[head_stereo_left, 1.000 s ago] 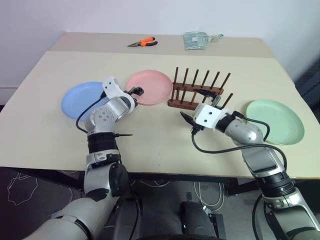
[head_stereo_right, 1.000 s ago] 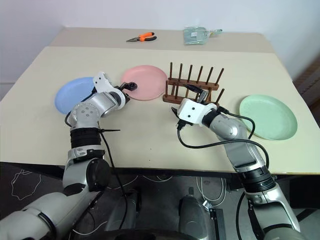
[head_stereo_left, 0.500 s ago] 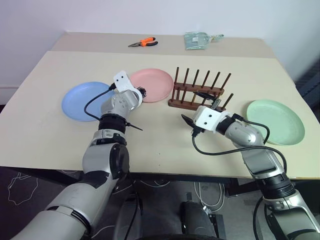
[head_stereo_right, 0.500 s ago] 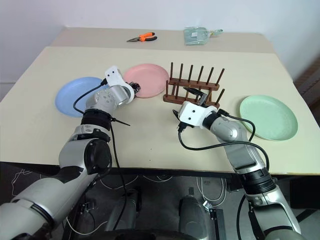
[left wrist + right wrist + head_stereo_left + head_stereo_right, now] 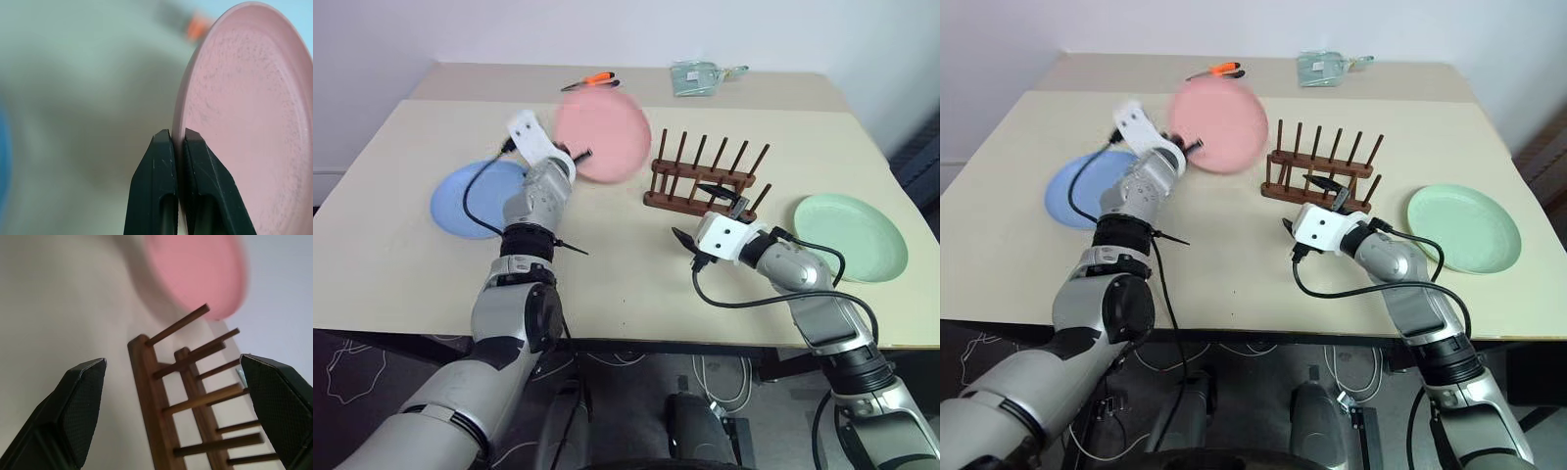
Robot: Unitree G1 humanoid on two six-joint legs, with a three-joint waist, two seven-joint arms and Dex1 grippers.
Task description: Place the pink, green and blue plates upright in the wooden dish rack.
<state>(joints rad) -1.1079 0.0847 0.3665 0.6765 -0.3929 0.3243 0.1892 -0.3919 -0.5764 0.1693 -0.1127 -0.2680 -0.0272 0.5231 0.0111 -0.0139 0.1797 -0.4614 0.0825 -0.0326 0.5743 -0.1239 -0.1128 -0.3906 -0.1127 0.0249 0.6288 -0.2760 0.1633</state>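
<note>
left gripper (image 5: 177, 142) clamped on pink plate (image 5: 603, 135) rim, plate lifted off table (image 5: 607, 264), tilted up, left of rack (image 5: 703, 181). right gripper (image 5: 176, 401) wide open, empty, just in front of rack. blue plate (image 5: 470, 196) flat far left, green plate (image 5: 852, 237) flat far right.

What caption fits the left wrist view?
Left gripper shut on the pink plate's rim, plate lifted on edge.

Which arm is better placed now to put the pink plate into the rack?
Left. The left gripper is shut on the pink plate, lifted beside the rack. The right gripper is open near the rack, holding nothing.
</note>
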